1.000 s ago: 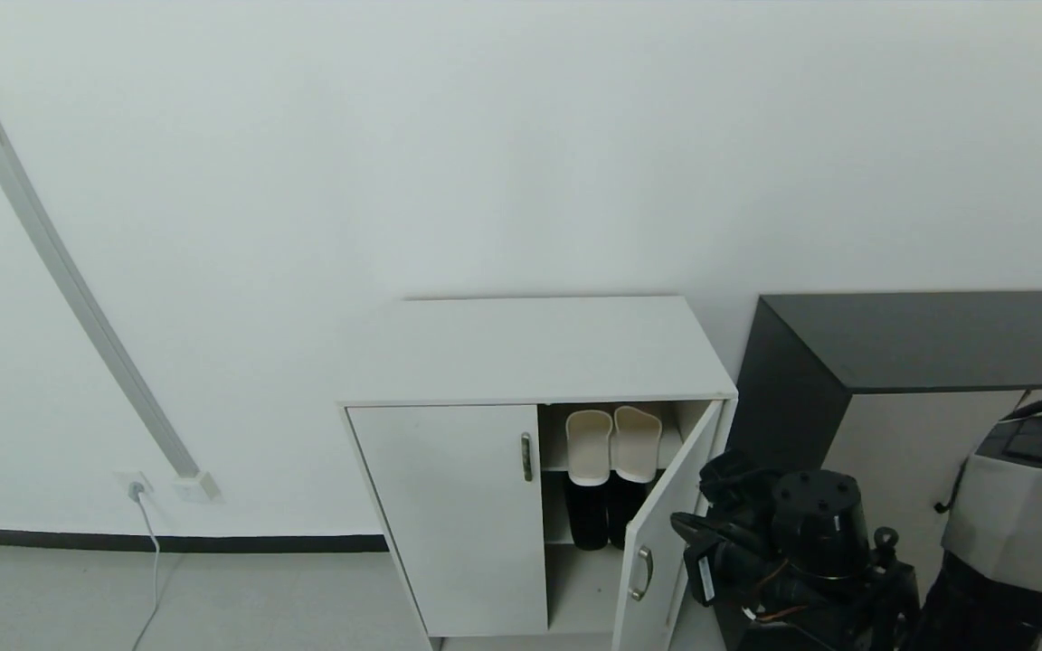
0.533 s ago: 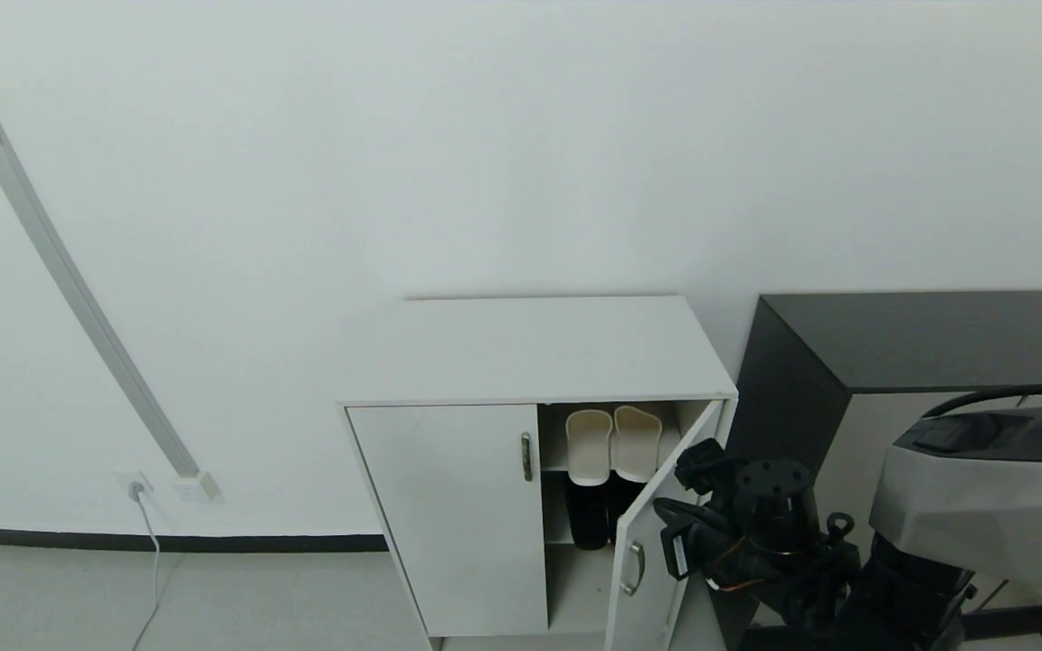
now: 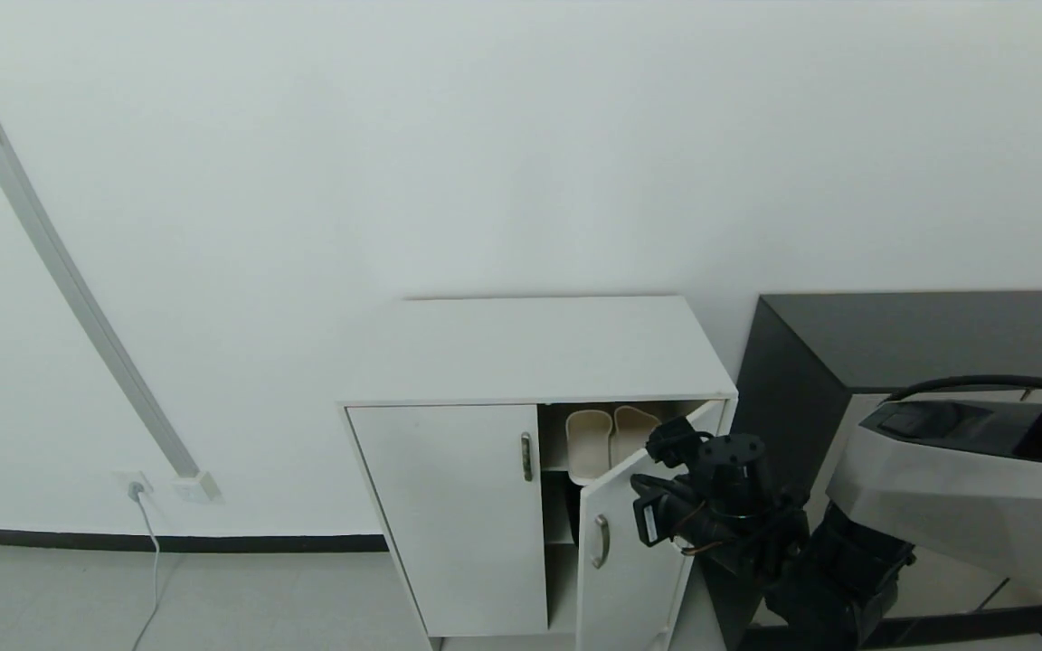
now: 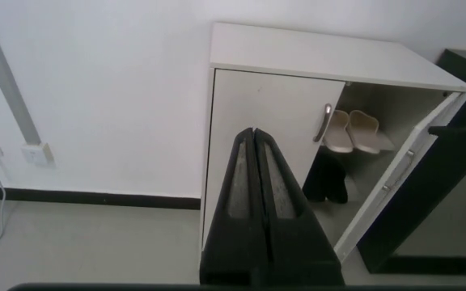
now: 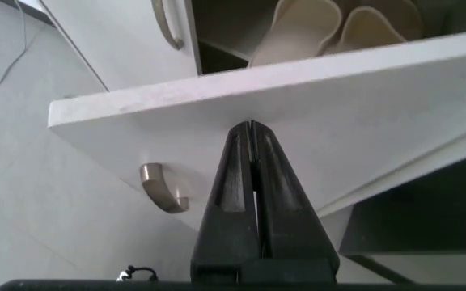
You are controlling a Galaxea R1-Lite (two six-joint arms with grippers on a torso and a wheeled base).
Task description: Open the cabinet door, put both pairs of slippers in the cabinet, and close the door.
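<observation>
Closing stage: the right gripper (image 5: 252, 128), jaws pressed together, sets its tip against the outer face of the right door (image 3: 625, 570). The door stands partly ajar at the five o'clock corner of the cabinet (image 3: 539, 348). Both pairs appear stowed: beige slippers (image 3: 589, 440) on the upper shelf, dark slippers (image 4: 328, 176) on the shelf below. The next move likely calls for a steady push toward nine o'clock until the door's free edge meets the left door (image 3: 449, 515) (already shut), keeping off the handle (image 3: 601, 541). A black desk (image 3: 847, 344) crowds the arm at three o'clock; the floor toward seven o'clock looks open. The left gripper (image 4: 254, 137), jaws together, hangs well back from the cabinet.
</observation>
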